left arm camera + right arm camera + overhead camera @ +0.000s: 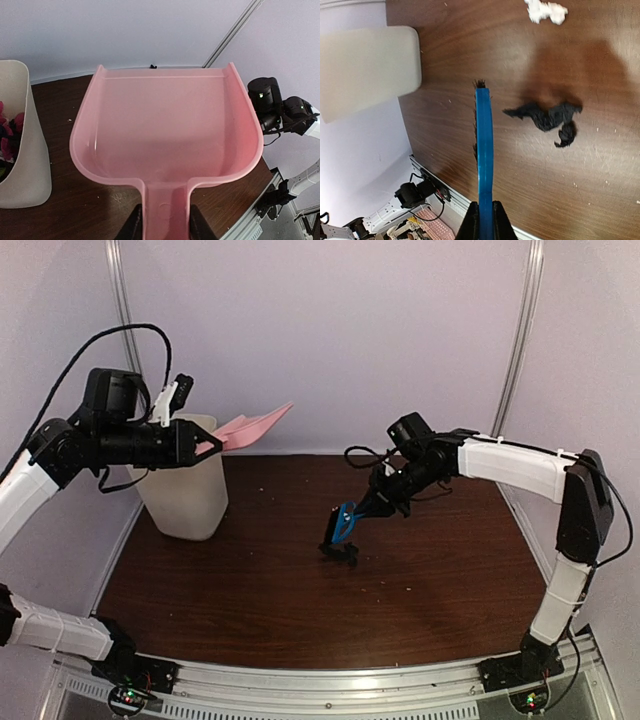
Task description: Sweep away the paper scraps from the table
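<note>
The left gripper (pixel 212 446) pinches the stem of a pink plastic dustpan (pixel 256 424), with its two fingers (pixel 134 225) pressed against either side of the handle. The pan hangs in the air, clear of the surface, just to the right of the rim of a tall off-white plastic bin (pixel 185 495). The bin stands at the left rear of the dark reddish-brown wood-grain table (pixel 300 610). Inside the bin, crumpled paper scraps (pixel 9 137) in pink and dark tones are piled against the wall.

The right gripper (pixel 374 506) is clamped on the handle of a blue plastic hand brush (pixel 345 522). The brush slants down toward the middle of the table, black bristles above the wood. In the right wrist view, a black crumpled paper scrap (pixel 546 117) lies on the table near the brush head without touching it. A white crumpled paper scrap (pixel 546 11) lies farther out, well apart from both. A silver metal rail (pixel 350 680) runs along the table's near edge, where the arm bases sit
</note>
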You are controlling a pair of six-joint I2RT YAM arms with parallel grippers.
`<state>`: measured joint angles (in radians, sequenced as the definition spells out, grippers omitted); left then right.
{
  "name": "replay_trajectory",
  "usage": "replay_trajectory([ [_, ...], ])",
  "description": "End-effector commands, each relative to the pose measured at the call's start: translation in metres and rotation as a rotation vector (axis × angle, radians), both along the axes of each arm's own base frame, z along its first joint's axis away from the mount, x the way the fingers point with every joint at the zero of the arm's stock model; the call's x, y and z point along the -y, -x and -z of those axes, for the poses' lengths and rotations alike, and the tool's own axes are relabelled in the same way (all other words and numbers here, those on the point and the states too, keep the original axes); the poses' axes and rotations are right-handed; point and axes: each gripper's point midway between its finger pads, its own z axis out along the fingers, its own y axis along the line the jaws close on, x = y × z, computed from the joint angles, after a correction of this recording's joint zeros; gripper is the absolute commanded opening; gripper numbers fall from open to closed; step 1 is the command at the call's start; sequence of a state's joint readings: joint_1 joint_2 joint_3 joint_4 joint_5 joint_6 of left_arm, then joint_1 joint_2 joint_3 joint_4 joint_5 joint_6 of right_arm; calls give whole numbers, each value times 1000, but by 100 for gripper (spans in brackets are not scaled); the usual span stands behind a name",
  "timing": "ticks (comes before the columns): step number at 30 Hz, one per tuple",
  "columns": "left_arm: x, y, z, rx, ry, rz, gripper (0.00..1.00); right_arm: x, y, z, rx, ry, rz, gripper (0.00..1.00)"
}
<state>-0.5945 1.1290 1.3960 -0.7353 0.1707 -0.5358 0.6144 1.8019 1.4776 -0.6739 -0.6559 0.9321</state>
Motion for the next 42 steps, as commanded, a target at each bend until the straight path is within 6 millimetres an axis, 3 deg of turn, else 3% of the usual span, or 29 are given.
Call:
replay_trajectory([
  [1,7,-12,1,43,-34,13,0,10,-58,-10,90,-23,125,0],
  [6,10,-15,8,29,-48,17,0,8,-114,11,66,-69,265,0],
  [11,7,-11,26,6,-124,19,0,-3,-151,33,33,-53,300,0],
  [15,8,-2,48,-21,-183,51,0,10,-151,64,-39,6,333,0],
  [21,7,7,75,-60,-224,75,0,27,-106,79,-143,54,299,0],
  [27,12,10,101,-97,-275,104,0,43,-36,74,-227,-1,249,0],
  [29,14,11,107,-95,-302,122,0,39,-26,56,-202,-63,204,0],
  [35,25,22,128,-82,-384,197,0,35,-58,-29,73,-114,66,0],
  [38,34,32,137,-54,-445,246,0,61,-66,-38,132,30,60,0],
  [42,38,43,153,-37,-515,275,0,112,-65,-27,182,302,72,0],
])
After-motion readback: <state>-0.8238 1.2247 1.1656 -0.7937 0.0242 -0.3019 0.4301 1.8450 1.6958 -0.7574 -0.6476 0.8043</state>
